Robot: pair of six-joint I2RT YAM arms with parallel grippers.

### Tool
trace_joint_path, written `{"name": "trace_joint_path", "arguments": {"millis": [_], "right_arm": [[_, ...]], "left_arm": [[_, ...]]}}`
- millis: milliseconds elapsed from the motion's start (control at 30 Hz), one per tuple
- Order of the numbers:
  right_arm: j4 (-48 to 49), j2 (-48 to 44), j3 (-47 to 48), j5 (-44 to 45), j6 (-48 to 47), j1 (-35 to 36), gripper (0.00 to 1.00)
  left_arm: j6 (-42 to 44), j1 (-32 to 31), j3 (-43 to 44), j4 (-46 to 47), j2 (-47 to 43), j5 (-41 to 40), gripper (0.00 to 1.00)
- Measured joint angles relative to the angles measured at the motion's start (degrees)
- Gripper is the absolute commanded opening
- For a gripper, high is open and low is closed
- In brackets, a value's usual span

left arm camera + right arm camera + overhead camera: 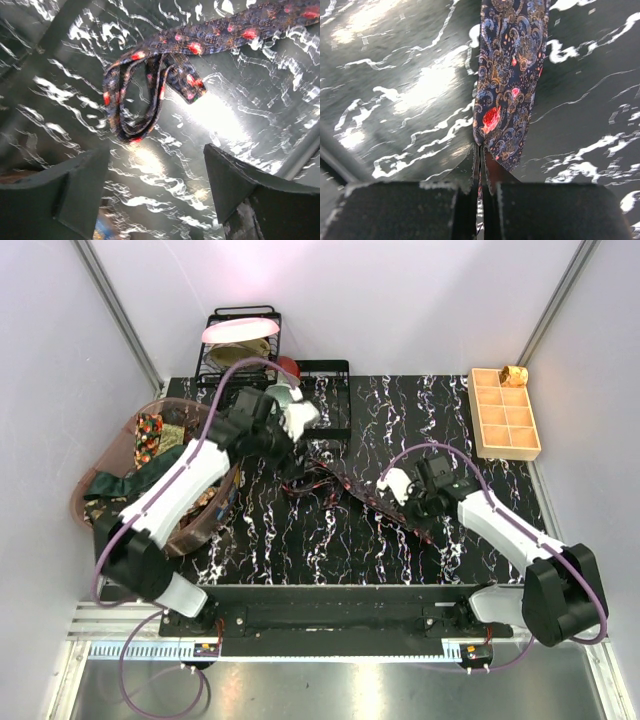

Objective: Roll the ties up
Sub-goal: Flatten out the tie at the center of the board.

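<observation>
leftover pile: the bin [105, 453] on my far left has more ties [112, 485] heaped in it, a dark green one and some gold-patterned stuff, none rolled as far as I can see

left gripper [155, 155]: spread wide, nothing in it, hovering well over the table [300, 550] with the loopy end of the tie ahead of the fingers

dotted tie [345, 490]: flat on the black marble top, between my two grippers

that end: one floppy loop folded back on itself, way too slack to call a roll, imo

long axis: in the top view it runs on a diagonal, from the looped end up-left by my left gripper down-right to my right one

right gripper [481, 165]: pinched shut on the other end of it, the fabric stretching straight away from the jaws

tray [505, 445]: far right; there's a small brown-gold bundle [515, 375] in its far corner slot, probably a finished roll but too small to swear by

progress: early, I reckon; maybe one done, this one barely begun, the pile untouched
</observation>
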Motion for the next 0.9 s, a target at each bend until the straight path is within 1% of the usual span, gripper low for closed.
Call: {"name": "trace_joint_path", "arguments": {"millis": [67,100,167,233,333,533,700,833,900], "right_arm": [[-2.08,-0.04,0.57,-1.18,1.20,-0.48,0.00],[-3.04,0.15,0.94,-1.62,1.86,-1.01,0.00],[-4.28,1.31,2.01,-2.62,3.04,-2.84,0.00],[-4.76,3.69,3.78,-3.04,4.15,-5.20,0.00],[-4.61,6.88,6.29,-3.04,5.44,-7.61,0.00],[-4.66,8.28,6.97,-3.04,6.23,-7.96,0.00],[-4.42,9.38,6.80,-2.86,6.45,-7.93,0.00],[-4.24,10.21,6.80,-2.82,6.99,-7.93,0.00],[-4.17,10.56,6.80,-2.82,7.30,-8.00,0.00]], "left_arm": [[5.60,-2.03,-5.79,2.25,-5.44,-0.96,0.74],[8.11,-4.02,-8.57,3.17,-7.13,-1.75,0.73],[12.31,-8.87,-13.27,4.85,-8.22,-4.35,0.70],[15.74,-13.99,-17.20,6.91,-6.60,-7.45,0.66],[19.63,-18.64,-19.91,9.60,-1.60,-12.24,0.66],[22.80,-20.72,-19.41,15.89,6.62,-19.89,0.72],[22.67,-20.85,-17.62,19.17,11.93,-22.23,0.72],[21.77,-20.85,-16.68,20.09,14.29,-22.62,0.68],[21.14,-20.85,-16.41,20.48,15.04,-22.69,0.57]]}}
